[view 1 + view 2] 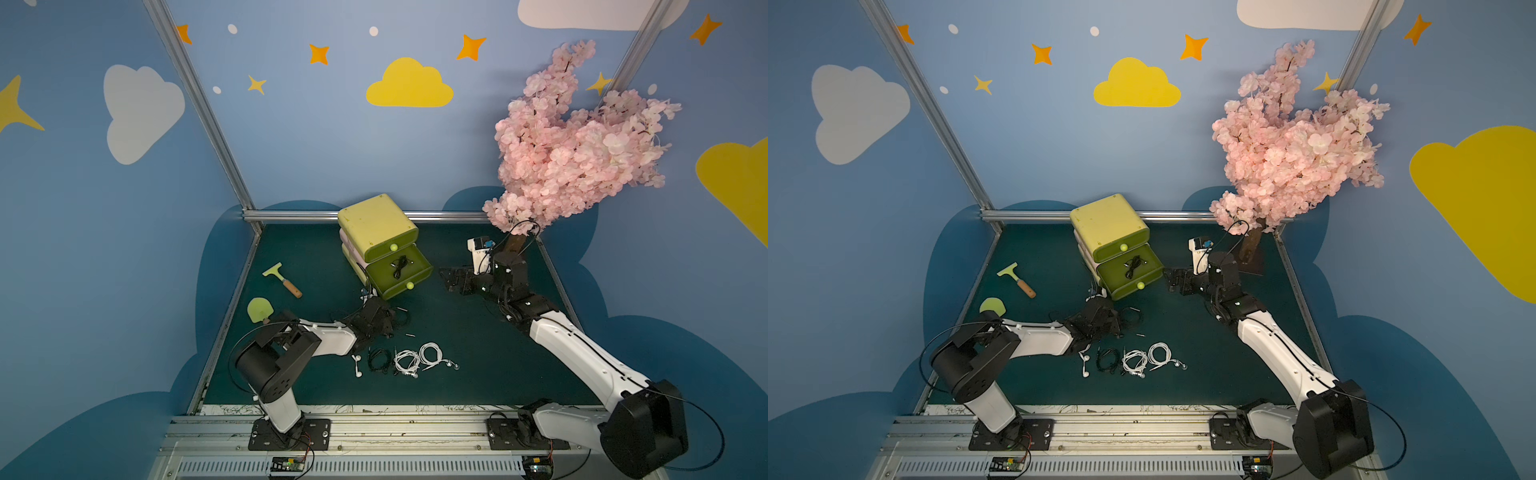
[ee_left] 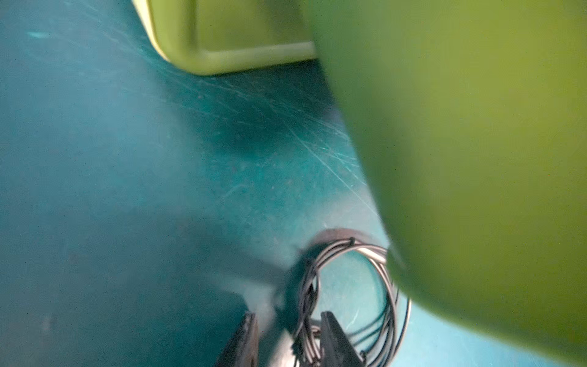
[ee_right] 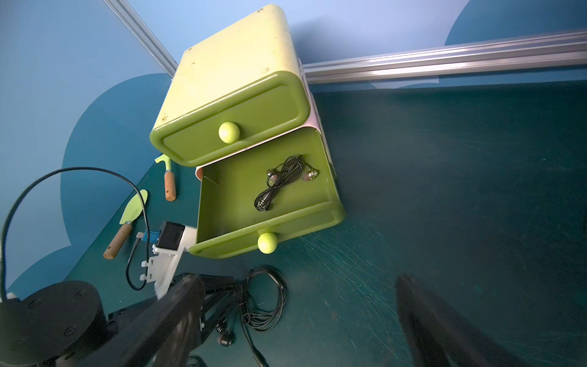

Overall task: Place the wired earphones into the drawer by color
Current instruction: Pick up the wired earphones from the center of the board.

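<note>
- Two claws are in play, and the left claw (image 2: pixel 289 314) is the busy one, down low at the middle of the bench (image 1: pixel 478 374) in both top views.
- Its jaws stand part-way spread in the left wrist view, straddling one side of a black earphone coil (image 2: pixel 308 295). The strands lie against one finger (image 2: pixel 332 333) and a gap shows on the other side, so nothing is pinched yet.
- That coil lies flat on the bench, just short of the drawer front.
- Clock readings run from the left claw, as seen in a top view. Between 12 and 1 o'clock stands the drawer stack (image 1: pixel 374 220), its upper drawer pushed in and the pulled-out drawer (image 3: pixel 301 222) below it.
- On that drawer's floor lies a black earphone bundle (image 3: pixel 281 182), loosely folded, earbuds showing.
- At 6 o'clock, near, lies a second black coil (image 1: pixel 380 359).
- At 5 o'clock there is a white coil (image 1: pixel 406 360) and, touching it, another white coil (image 1: pixel 432 353).
- At 7 o'clock, white earbuds (image 1: pixel 356 368) poke out beside the left arm.
- At 2 o'clock sits the right claw (image 1: pixel 446 277), jaws flung wide and gripping nothing, just beside the pulled-out drawer.
- At 10 o'clock lies a green scraper (image 1: pixel 282 280) with a wooden handle, and at 9 o'clock a green trowel (image 1: pixel 259 309), partly behind the left arm.
- Far out at 2 o'clock, a pink blossom tree (image 1: pixel 573 145) rises from the bench's far corner.
</note>
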You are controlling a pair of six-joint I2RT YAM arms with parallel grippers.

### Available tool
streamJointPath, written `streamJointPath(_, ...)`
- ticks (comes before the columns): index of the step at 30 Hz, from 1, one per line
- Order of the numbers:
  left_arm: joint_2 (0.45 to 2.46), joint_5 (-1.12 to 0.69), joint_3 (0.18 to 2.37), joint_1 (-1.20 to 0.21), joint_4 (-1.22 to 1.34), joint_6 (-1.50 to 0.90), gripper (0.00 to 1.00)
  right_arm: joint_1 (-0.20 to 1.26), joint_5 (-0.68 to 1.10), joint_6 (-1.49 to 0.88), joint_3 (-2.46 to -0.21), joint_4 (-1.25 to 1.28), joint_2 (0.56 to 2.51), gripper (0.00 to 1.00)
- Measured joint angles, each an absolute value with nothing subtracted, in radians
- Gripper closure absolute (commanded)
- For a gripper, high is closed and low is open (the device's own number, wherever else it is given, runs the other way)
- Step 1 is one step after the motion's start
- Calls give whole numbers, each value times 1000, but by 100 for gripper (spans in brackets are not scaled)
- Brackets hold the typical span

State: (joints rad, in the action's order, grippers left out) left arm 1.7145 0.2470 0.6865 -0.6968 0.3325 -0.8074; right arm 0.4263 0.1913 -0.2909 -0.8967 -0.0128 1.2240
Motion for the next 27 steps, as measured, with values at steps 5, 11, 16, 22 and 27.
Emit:
streamJointPath(5,1731,240,691,-697,358,-807,69,425,192,-292,-897,-12,1224,2)
streamJointPath(11,1740,233,692,-696,369,-809,80,422,195,-295,-897,-12,1224,2)
streamJointPath(16,1742,225,692,-697,369,-817,90,419,197,-299,-897,-13,1224,2)
streamJointPath(22,1734,218,678,-697,382,-817,95,418,201,-302,-897,-16,1224,2)
streamJointPath(27,1661,217,645,-697,356,-815,97,417,202,-308,-897,-22,1224,2)
